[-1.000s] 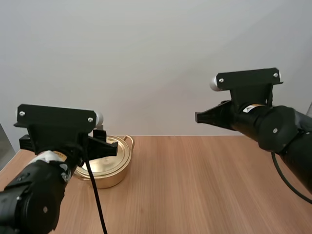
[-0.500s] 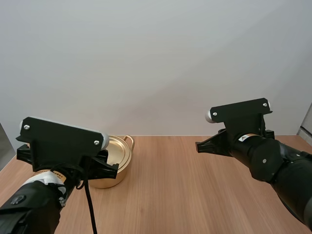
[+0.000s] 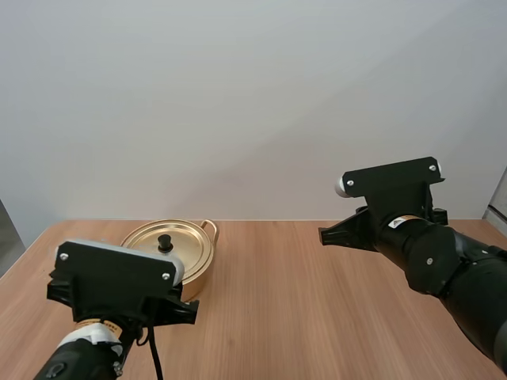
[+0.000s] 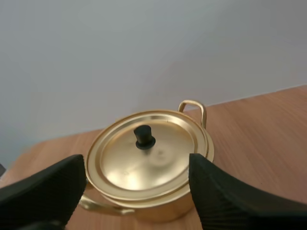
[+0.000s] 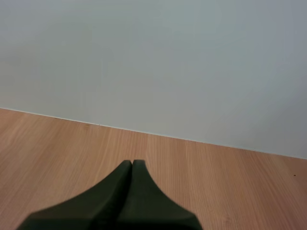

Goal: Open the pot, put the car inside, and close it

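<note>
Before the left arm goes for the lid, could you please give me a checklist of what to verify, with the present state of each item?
1. Lid lying flat on the pot: ok.
2. Knob upright in the middle of the lid, nothing on it: ok.
3. Left gripper open wide enough for the knob: ok, the fingers stand well apart.
4. Knob between the left fingers: not ok, it lies beyond the tips.
5. Right gripper out of the way: ok, shut on nothing over the bare table, far from the pot.
</note>
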Action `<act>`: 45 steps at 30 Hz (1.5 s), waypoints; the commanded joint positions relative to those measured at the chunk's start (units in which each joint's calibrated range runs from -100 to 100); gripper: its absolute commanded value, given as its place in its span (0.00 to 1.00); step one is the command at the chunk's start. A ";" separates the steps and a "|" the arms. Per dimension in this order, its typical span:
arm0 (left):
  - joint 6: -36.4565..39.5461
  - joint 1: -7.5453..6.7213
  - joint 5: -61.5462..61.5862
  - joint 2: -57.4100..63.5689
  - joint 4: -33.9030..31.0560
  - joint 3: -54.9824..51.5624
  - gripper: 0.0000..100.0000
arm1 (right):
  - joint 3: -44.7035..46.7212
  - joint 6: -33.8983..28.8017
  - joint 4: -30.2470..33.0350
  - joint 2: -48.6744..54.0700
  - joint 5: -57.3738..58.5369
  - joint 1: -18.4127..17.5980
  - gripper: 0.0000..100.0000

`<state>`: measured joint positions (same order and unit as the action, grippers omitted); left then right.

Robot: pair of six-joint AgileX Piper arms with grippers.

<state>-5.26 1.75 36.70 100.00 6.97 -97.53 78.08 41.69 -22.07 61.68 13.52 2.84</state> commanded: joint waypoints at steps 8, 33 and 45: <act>-0.02 -0.39 -7.29 0.00 0.15 -2.47 1.00 | 0.00 0.03 -0.01 0.02 -0.22 0.03 0.00; 1.45 0.06 -21.85 0.00 8.62 -2.47 1.00 | 0.00 0.03 0.73 0.02 -0.19 0.03 0.00; 1.45 0.14 -8.08 0.00 9.88 -2.47 1.00 | 0.00 0.03 0.86 0.02 -0.27 0.03 0.00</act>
<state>-3.74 1.84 23.82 100.00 16.80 -100.00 78.08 41.69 -21.14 61.68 13.18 2.84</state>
